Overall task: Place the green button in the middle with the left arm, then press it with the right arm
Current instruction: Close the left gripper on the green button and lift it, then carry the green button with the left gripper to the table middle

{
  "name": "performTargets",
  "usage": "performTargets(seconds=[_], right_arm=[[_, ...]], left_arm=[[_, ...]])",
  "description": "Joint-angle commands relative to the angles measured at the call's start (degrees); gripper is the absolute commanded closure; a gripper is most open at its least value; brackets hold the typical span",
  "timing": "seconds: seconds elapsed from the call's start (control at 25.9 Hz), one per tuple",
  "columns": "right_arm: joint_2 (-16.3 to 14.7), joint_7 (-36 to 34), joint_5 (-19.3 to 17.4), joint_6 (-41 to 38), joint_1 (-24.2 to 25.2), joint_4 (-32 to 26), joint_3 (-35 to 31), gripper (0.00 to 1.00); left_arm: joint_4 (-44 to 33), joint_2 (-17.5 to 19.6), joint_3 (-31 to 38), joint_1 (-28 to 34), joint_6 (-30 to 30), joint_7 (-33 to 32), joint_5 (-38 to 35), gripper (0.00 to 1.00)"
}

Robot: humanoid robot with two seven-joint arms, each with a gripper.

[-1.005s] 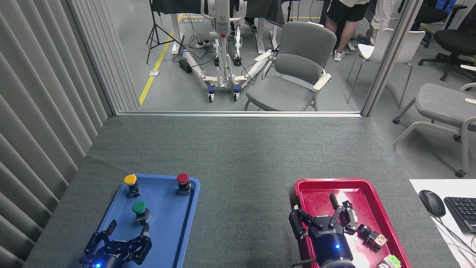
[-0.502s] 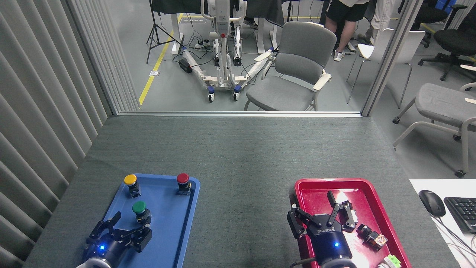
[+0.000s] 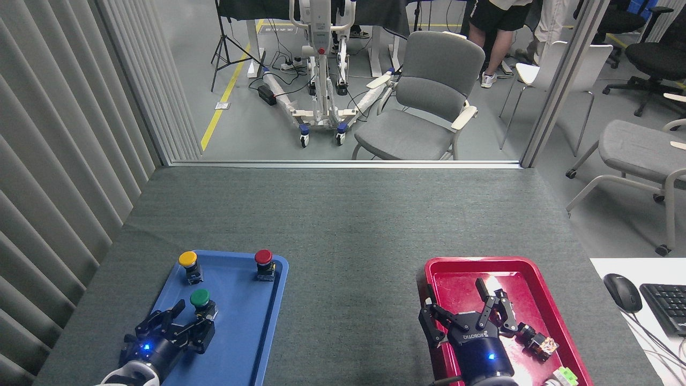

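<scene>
Left hand (image 3: 192,314) is partly open, fingers either side of the green button (image 3: 202,301) without gripping it. That button stands on the blue tray (image 3: 244,343), nearer than the yellow button (image 3: 189,265) and red button (image 3: 263,264). Right hand (image 3: 465,315), fingers apart, hangs over the red tray (image 3: 461,264).

Your widest free lane is the bare grey table (image 3: 343,225) between the blue tray (image 3: 244,343) at lower left and the red tray (image 3: 541,300) at lower right — the yellow button (image 3: 188,260) and red button (image 3: 263,258) (both upright) crowd the blue tray's upper end.
</scene>
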Motion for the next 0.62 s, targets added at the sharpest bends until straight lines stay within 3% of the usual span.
performTargets(seconds=[0.0, 0.08, 0.12, 0.19, 0.35, 0.46, 0.58], right_arm=[[-0.14, -0.12, 0.02, 0.0, 0.0, 0.0, -0.15, 0.01], [0.04, -0.29, 0.02, 0.0, 0.0, 0.0, -0.24, 0.01], [0.04, -0.29, 0.02, 0.0, 0.09, 0.0, -0.15, 0.01], [-0.14, -0.38, 0.11, 0.17, 0.27, 0.0, 0.02, 0.01], [-0.14, -0.38, 0.02, 0.26, 0.35, 0.0, -0.07, 0.01], [-0.05, -0.38, 0.11, 0.26, 0.44, -0.18, 0.02, 0.01], [-0.23, -0.47, 0.11, 0.35, 1.5, -0.35, 0.2, 0.01]], left_arm=[[0.26, -0.04, -1.23, -0.25, 0.2, 0.28, 0.08, 0.41], [0.34, -0.04, -1.75, -0.25, 0.29, 0.45, 0.17, 0.53], [0.26, -0.04, -1.75, -0.25, -0.06, 0.8, 0.17, 0.65], [0.26, 0.22, -2.9, -0.16, -0.68, 1.95, 0.08, 0.97], [-0.88, 1.1, -4.92, 0.19, -4.02, 6.87, 0.08, 1.0], [-9.76, 0.93, -7.64, 0.36, -9.73, 10.3, -0.01, 1.0], [-15.39, -0.39, -15.72, -0.34, -6.13, 10.74, 0.08, 1.0]])
